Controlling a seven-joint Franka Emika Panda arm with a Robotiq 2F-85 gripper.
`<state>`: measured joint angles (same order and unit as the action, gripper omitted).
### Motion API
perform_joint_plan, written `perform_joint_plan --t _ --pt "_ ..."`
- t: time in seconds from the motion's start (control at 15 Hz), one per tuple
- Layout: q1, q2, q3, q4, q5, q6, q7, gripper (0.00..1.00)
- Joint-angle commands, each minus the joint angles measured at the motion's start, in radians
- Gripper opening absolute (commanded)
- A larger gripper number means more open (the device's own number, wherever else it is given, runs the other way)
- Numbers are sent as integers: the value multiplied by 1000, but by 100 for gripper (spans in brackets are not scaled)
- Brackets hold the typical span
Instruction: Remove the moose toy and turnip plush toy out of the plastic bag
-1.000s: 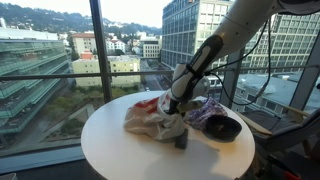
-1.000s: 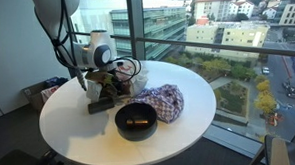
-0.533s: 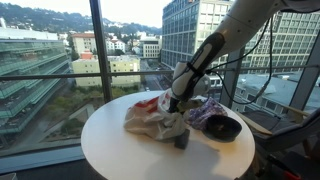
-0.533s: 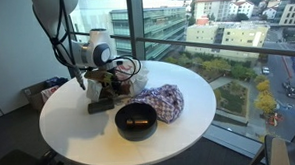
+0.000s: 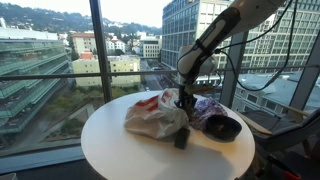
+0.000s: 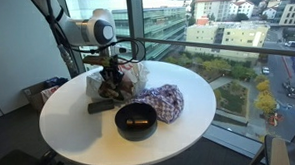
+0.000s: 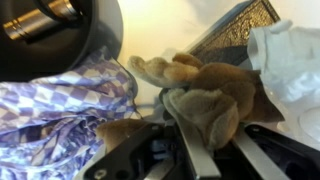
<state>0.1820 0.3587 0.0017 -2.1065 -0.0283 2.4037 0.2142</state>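
Observation:
The brown moose toy fills the wrist view, pinched between my fingers. My gripper is shut on it and holds it at the crumpled plastic bag, with the moose toy dangling below the jaws. In the first exterior view the gripper hangs at the right end of the plastic bag on the round white table. The turnip plush toy is hidden.
A black bowl stands at the table's front, beside a purple checkered cloth. A flat dark object lies by the bag. Window glass runs close behind the table, whose round edge drops off all round.
The jaws have shut on the moose toy. The arm has risen and lifted the toy up from the bag.

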Motion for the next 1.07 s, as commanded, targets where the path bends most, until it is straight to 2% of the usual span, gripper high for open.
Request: perform_joint_plan --t 0.0,0.13,0.33,0.6,1.0 --pt "-23 -119 18 -19 15 -189 20 4" --pt "-48 -177 48 -24 88 -271 -47 4" --pt "-57 -281 73 -52 155 -306 -104 4" --pt "-40 -411 100 -92 130 -262 -126 4" --pt "-11 -533 157 -151 112 -83 -218 4"
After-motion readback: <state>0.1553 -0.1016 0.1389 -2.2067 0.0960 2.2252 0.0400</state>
